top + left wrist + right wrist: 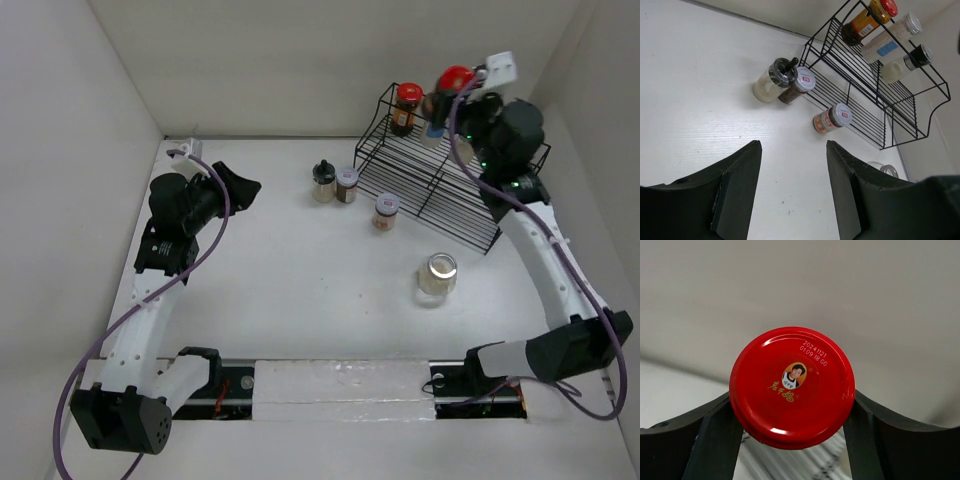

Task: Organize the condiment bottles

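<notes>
Left gripper (792, 185): black jaws about half open, nothing between them, over bare white table (290, 310), well apart from every jar. Mid-table, upright: black-lidded clear glass jar (322, 182) hard against white-lidded brown-filled jar (346, 185); white-lidded orange-filled jar (386, 212) just beside the black wire rack (440, 200); wide clear silver-lidded jar (437, 277) alone toward the near edge, open room all round. On the rack's top tier, a red-capped dark glass jar (405, 107). Right gripper (792, 407), the only arm near: jaws pressed on both sides of the round red cap of a second red-capped jar (792, 370), which sits square between them, long axis running straight away from the wrist (foot hidden; standing or lifted, cannot tell). Rack rail, neighbouring jars and back wall (300, 60) crowd it; clear room probably lies upward.
</notes>
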Available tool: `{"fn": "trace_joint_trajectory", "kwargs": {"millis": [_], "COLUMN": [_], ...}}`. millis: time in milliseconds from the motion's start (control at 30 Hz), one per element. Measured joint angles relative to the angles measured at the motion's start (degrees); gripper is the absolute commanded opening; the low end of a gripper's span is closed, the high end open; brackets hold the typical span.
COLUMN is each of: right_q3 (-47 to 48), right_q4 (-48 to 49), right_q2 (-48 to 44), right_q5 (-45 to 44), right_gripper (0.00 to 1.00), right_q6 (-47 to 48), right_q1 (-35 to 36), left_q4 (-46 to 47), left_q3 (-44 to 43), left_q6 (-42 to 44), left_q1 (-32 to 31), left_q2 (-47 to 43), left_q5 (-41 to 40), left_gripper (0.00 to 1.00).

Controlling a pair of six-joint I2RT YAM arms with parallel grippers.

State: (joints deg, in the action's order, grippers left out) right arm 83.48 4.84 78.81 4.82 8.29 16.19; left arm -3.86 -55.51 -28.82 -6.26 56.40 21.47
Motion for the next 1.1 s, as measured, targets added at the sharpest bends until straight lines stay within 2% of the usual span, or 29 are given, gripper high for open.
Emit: {"fn": "trace_joint_trajectory", "kwargs": {"millis": [100, 200, 333, 467, 733, 933, 1100], "right_q3": [0.42, 1.2, 5.68, 9.05, 10.27, 11.69, 9.07], "right_q4": [-0.79, -3.96, -10.34, -12.61, -14.32, -13.77, -11.43], "right_q2": [-2.56, -2.14, 2.49, 7.78, 12.85, 15.21, 15.21], "right_q5": [-6.95, -11.69, -13.38, -13.31, -11.15, -8.92, -7.32], "right_gripper": [0.54, 0.54, 0.54, 0.53, 0.53, 0.53, 0.53], "right_q6": [-0.63, -1.29, -2.36, -3.32, -4.17, -4.96, -5.88], "right_q1": [-8.26, -13.53, -19.1, -23.67, -28.46, -29.24, -29.24], "left_q4": [0.33, 0.66, 0.92, 1.07, 1.18, 1.33, 1.46], "left_q3": [0.0, 0.0, 0.02, 0.02, 0.02, 0.02, 0.02], "left_q6": [-0.02, -0.02, -0.02, -0.02, -0.02, -0.02, -0.26], "left_q1": [0.0, 0.0, 0.0, 0.0, 0.0, 0.0, 0.0], "left_q2": [0.0, 0.0, 0.0, 0.0, 0.31, 1.22, 1.27], "left_q5": [0.39, 0.85, 1.09, 1.46, 1.95, 2.14, 2.34], "left_gripper": [0.51, 0.51, 0.51, 0.51, 0.51, 0.51, 0.51]}}
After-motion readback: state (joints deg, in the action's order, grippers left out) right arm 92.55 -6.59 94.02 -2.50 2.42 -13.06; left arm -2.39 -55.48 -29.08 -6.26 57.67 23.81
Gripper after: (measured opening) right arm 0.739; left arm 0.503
